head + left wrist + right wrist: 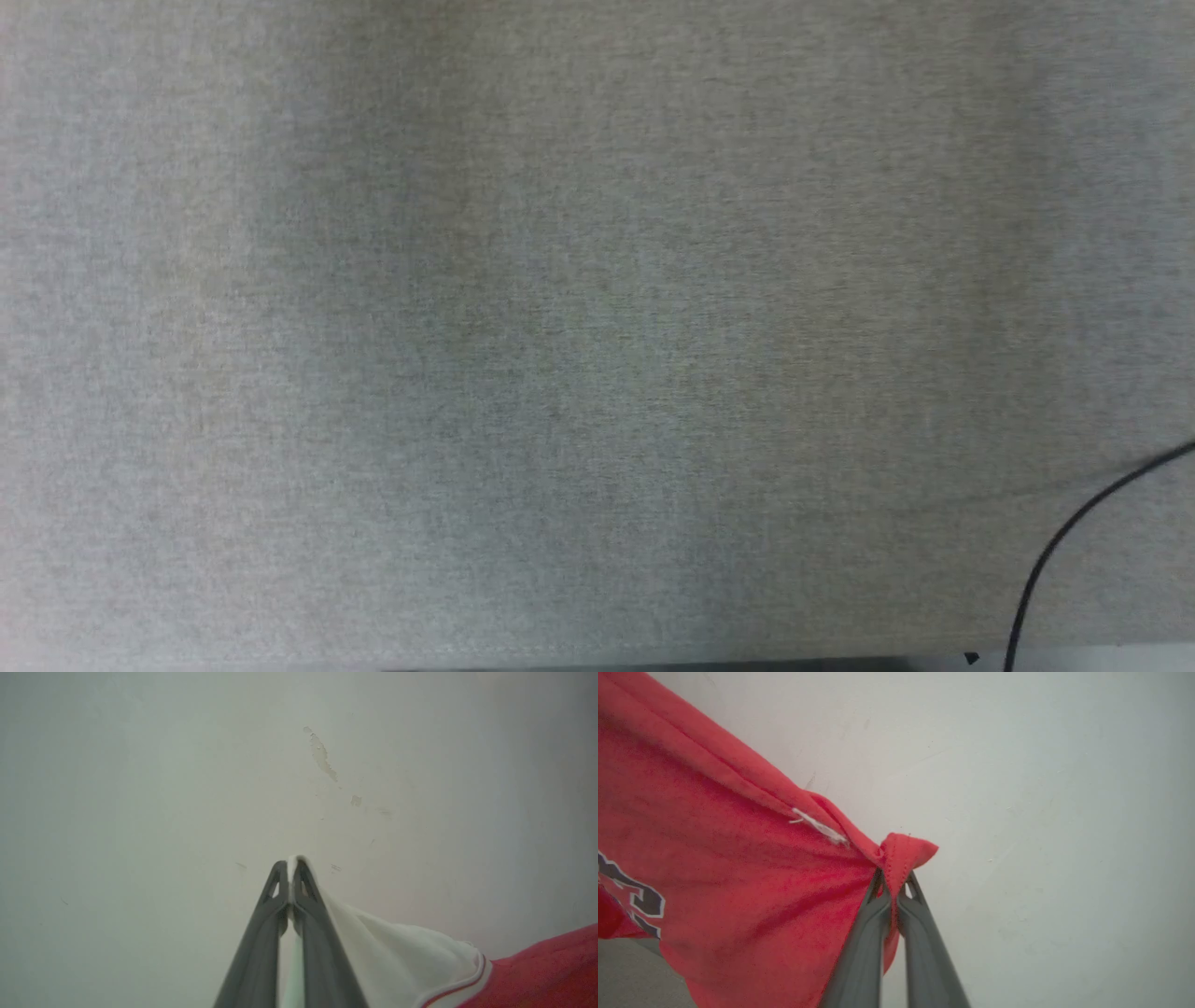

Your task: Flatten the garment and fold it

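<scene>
The garment [714, 858] is a red shirt with black white-outlined lettering, held up off the table and stretched. In the right wrist view my right gripper [892, 877] is shut on a red hemmed corner of it, and the cloth runs off to the left. In the left wrist view my left gripper [290, 868] is shut on the edge of the garment's white sleeve [397, 956], whose red-striped trim and red body trail away to the lower right.
The head view looks down on a grey cloth-covered table [560, 327], with a black cable [1074, 532] curving across its lower right corner and the table's front edge along the bottom. Both wrist views face a pale wall [187, 765] with a few scuffs.
</scene>
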Controlling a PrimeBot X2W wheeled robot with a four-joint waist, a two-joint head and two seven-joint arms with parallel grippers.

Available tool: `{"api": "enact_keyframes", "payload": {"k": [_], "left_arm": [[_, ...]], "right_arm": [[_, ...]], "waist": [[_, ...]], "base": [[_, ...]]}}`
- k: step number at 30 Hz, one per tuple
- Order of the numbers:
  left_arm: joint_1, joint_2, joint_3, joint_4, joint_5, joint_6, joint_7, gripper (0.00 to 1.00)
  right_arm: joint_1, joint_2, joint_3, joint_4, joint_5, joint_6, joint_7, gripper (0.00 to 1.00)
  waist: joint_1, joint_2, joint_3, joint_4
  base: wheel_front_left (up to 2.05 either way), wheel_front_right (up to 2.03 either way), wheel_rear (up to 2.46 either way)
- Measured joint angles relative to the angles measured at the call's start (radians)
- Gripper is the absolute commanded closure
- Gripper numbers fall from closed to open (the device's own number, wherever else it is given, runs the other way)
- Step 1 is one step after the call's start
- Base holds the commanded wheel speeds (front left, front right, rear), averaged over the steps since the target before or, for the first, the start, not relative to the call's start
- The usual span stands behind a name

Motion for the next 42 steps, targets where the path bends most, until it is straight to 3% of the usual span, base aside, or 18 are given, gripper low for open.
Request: {"api": "enact_keyframes", "payload": {"k": [5, 12, 16, 23, 33, 37, 42], "left_arm": [[0.157, -0.04, 0.001, -0.01, -0.003, -0.008, -0.007, 1.0], [0.542, -0.055, -0.019, -0.087, -0.012, -0.03, -0.008, 1.0], [0.778, -0.013, -0.061, -0.1, -0.021, -0.041, 0.017, 1.0], [1.14, 0.068, -0.117, -0.22, -0.094, -0.04, 0.218, 1.0], [1.541, 0.211, -0.135, -0.508, -0.272, 0.022, 0.547, 1.0], [1.662, 0.262, -0.132, -0.623, -0.328, 0.06, 0.621, 1.0], [1.775, 0.283, -0.133, -0.725, -0.393, 0.105, 0.681, 1.0]], "right_arm": [[0.057, 0.016, 0.021, 0.085, -0.016, 0.0, -0.095, 1.0], [0.306, 0.045, 0.123, 0.116, -0.019, 0.0, -0.154, 1.0], [0.479, 0.041, 0.165, 0.077, 0.002, 0.0, -0.158, 1.0], [0.784, -0.045, 0.239, -0.028, 0.113, 0.0, -0.161, 1.0], [1.102, -0.166, 0.293, -0.25, 0.274, 0.0, -0.018, 1.0], [1.236, -0.205, 0.291, -0.317, 0.354, 0.0, 0.115, 1.0], [1.385, -0.254, 0.266, -0.403, 0.456, 0.0, 0.265, 1.0]], "waist": [[-0.0001, 0.0, 0.017, 0.038], [-0.0003, 0.0, -0.038, 0.077], [-0.0005, 0.0, -0.102, 0.09], [-0.0007, 0.0, -0.248, 0.1], [-0.0007, 0.0, -0.456, 0.113], [-0.0008, 0.0, -0.529, 0.117], [-0.0006, 0.0, -0.608, 0.121]], "base": [[0.0, 0.0, 0.0], [0.0, 0.0, 0.0], [0.0, 0.0, 0.0], [0.0, 0.0, 0.0], [0.0, 0.0, 0.0], [0.0, 0.0, 0.0], [0.0, 0.0, 0.0]]}}
